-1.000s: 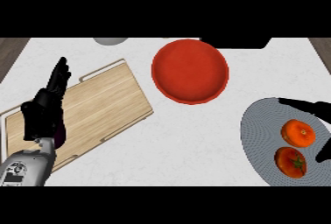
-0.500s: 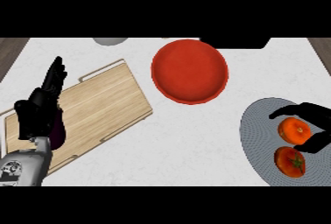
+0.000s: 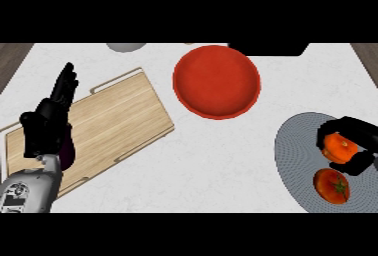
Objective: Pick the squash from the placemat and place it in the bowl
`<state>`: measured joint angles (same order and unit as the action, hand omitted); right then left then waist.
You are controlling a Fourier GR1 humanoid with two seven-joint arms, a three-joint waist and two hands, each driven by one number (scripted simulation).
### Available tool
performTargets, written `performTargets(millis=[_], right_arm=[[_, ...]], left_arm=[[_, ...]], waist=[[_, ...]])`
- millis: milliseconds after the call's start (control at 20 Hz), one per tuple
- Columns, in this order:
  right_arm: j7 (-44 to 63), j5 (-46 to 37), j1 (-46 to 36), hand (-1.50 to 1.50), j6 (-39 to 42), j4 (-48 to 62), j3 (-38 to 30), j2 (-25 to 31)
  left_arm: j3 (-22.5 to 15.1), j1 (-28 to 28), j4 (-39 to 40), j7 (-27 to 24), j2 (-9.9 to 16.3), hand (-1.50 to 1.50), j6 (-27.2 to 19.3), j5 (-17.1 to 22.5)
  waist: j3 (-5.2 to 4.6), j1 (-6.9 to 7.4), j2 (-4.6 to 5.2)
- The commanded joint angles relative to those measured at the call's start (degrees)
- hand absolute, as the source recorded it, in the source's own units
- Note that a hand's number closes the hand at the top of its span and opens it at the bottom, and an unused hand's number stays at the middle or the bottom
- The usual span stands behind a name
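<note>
An orange squash (image 3: 342, 149) lies on the round grey placemat (image 3: 295, 150) at the right edge. My right hand (image 3: 353, 128) comes in from the right and curls round the squash, fingers on its left side and thumb below it, hiding part of it. The red bowl (image 3: 216, 81) stands at the upper middle, apart from the placemat and with nothing in it. At the left, my left hand (image 3: 48, 125) stays open with fingers pointing up, over the wooden board's left end.
A red tomato (image 3: 332, 185) with a green stem lies on the placemat just below the squash. A wooden cutting board (image 3: 111, 125) lies at the left. A grey round object (image 3: 125, 47) and a black object (image 3: 269, 48) sit at the far edge.
My right hand has come further in over the placemat and its fingers have curled round the squash. The left hand has drifted slightly right and stays open.
</note>
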<state>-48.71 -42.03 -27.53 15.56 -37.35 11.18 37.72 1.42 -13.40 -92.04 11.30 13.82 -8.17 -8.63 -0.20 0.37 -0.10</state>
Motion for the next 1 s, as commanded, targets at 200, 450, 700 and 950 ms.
performTargets(millis=[200,450,700,950], right_arm=[[11.83,1.43,0.12,1.50,2.17,-11.25,-0.41,-8.75],[26.70,-1.88,-5.90,1.50,-3.48,-8.37,2.37,-25.61],[40.71,-0.36,-9.50,1.50,-8.35,-10.97,-0.08,-37.03],[52.68,4.36,-14.30,1.50,-20.31,-16.54,-0.85,-37.50]], left_arm=[[0.62,2.29,0.62,-2.17,-1.08,0.00,0.36,-0.22],[-1.42,-0.46,1.06,-1.26,-1.48,0.00,1.85,0.05],[-1.81,-0.90,1.56,-0.98,-1.56,0.00,1.82,-0.38],[-2.99,-1.58,2.35,-0.75,-2.40,0.00,2.33,-0.35]], waist=[[0.03,-0.99,-0.45],[-0.54,4.51,-0.61],[-0.09,4.24,-1.17],[0.16,5.85,-1.33]])
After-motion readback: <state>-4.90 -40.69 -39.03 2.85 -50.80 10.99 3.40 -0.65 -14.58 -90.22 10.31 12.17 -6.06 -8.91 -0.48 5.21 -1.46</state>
